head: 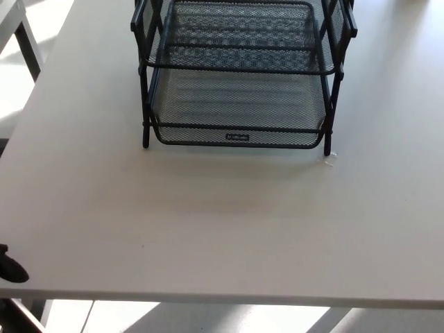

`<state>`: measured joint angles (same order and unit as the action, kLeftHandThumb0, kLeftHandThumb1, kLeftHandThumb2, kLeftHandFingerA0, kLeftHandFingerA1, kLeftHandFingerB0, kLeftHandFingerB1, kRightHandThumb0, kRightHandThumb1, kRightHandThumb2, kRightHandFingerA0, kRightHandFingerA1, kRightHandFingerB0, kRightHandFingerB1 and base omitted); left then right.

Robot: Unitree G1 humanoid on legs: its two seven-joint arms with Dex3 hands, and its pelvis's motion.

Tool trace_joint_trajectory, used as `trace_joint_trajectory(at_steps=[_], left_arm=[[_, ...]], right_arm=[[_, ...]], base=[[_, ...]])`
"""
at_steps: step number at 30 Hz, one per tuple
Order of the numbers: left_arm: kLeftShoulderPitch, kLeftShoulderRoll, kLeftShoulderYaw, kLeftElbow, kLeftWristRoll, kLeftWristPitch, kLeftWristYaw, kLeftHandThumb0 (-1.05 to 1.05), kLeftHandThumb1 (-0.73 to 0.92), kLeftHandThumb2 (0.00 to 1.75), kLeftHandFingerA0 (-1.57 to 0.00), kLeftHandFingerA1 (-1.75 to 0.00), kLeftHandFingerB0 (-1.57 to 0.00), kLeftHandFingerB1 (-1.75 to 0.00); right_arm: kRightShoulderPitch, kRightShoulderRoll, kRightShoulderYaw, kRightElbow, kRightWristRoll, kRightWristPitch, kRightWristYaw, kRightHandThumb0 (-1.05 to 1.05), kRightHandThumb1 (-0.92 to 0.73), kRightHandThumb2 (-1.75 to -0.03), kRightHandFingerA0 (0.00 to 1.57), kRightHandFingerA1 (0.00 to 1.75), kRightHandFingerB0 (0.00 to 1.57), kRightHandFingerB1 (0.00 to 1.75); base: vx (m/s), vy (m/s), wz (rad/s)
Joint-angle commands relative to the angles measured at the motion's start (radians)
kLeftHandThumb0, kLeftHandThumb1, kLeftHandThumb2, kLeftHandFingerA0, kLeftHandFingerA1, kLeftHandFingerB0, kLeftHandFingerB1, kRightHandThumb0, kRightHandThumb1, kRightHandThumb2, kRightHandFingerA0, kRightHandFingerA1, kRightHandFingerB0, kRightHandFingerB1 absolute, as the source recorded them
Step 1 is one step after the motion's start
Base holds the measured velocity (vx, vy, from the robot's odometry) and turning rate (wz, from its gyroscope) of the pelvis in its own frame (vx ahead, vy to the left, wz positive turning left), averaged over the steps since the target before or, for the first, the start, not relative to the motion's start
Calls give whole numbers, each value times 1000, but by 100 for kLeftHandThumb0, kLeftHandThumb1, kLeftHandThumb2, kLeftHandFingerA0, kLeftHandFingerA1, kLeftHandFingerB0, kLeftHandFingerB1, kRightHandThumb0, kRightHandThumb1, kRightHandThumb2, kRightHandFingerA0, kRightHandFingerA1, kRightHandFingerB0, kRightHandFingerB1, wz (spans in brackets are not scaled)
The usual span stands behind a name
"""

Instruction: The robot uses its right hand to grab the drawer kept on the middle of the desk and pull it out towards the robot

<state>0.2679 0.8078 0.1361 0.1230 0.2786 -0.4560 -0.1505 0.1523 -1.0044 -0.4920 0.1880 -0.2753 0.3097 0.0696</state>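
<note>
Black left hand [12,268] shows only as a sliver at the desk's [222,229] near-left edge; finger spread cannot be determined. Farther back, at mid-desk, the black mesh drawer [236,107] sits seated in its rack [145,104].

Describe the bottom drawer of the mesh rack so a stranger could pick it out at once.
On the white desk stands a black wire-mesh rack of stacked trays, at the far middle. The bottom drawer is its lowest tray, just above the desk surface. Unlike the tray above, its front rim carries a small label plate.
</note>
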Motion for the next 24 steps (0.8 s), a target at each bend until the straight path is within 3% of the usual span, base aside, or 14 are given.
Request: trace_joint_trajectory(at_steps=[1,3,4,5,6,9,10,11,17,18,20,21,23,24], left_arm=[[-1,11,13,-3,12,-20,-21,-29,55,56,-80,-88,-81,-58],[-1,11,13,-3,13,-21,-22,-29,55,56,-80,-88,-81,-58],[0,13,12,-7,13,-11,-29,-28,56,56,-79,-86,-80,-57],[0,13,12,-7,13,-10,-30,-28,56,56,-79,-86,-80,-57],[-2,12,12,-5,14,-7,-30,-29,55,56,-80,-86,-81,-57],[-4,15,12,-2,13,-8,-37,-31,57,57,-79,-88,-80,-58],[-6,14,12,2,19,-17,-29,-30,56,57,-79,-89,-80,-59],[-4,12,13,-3,13,-4,-36,-30,57,57,-78,-88,-80,-58],[11,-5,15,9,22,-44,-5,-27,55,56,-81,-87,-81,-56],[12,-3,15,7,16,-41,-13,-28,55,56,-80,-87,-80,-56],[12,-3,16,6,20,-40,-11,-28,55,57,-80,-87,-80,-56],[9,-4,15,11,22,-42,-9,-28,55,56,-81,-87,-81,-56],[8,-6,15,10,23,-36,-11,-28,54,56,-82,-87,-81,-57],[8,-8,16,9,24,-39,-9,-27,54,56,-82,-86,-81,-56]], right_arm=[[-153,-22,2,-178,-100,-25,-131,-86,-72,-60,10,109,1,53],[-165,-15,0,-189,-108,-27,-123,-86,-72,-60,10,109,1,53],[-239,-16,64,-161,-145,-70,-176,-85,-74,-61,2,82,0,44],[-250,-14,71,-157,-152,-75,-181,-85,-74,-61,2,82,0,44],[-299,-10,100,-177,-155,-97,-180,-81,-55,-94,14,71,0,42],[-430,14,198,-252,-190,-113,-185,-73,-48,-86,24,62,4,36],[-472,24,231,-292,-184,-78,-143,-63,-60,-59,22,56,6,28],[-507,23,264,-329,-179,-58,-96,-67,-47,-84,18,56,2,30],[-684,101,473,-403,-302,-49,-75,-69,-48,-84,19,52,5,35],[-710,112,500,-424,-287,-44,-34,-72,-68,-60,16,42,4,32],[-752,149,556,-415,-322,-60,-51,-69,-63,-59,16,41,7,30],[-794,189,602,-406,-332,-62,-43,-39,-38,-96,0,51,0,51],[-843,234,660,-408,-374,-46,-31,-39,-36,-95,0,52,0,51],[-873,259,691,-415,-389,-39,-15,-65,-41,-85,5,53,0,41]], base=[[0,0,0],[0,0,0],[0,0,0],[0,0,0],[0,0,0],[0,0,0],[0,0,0],[0,0,0],[0,0,0],[0,0,0],[0,0,0],[0,0,0],[0,0,0],[0,0,0]])
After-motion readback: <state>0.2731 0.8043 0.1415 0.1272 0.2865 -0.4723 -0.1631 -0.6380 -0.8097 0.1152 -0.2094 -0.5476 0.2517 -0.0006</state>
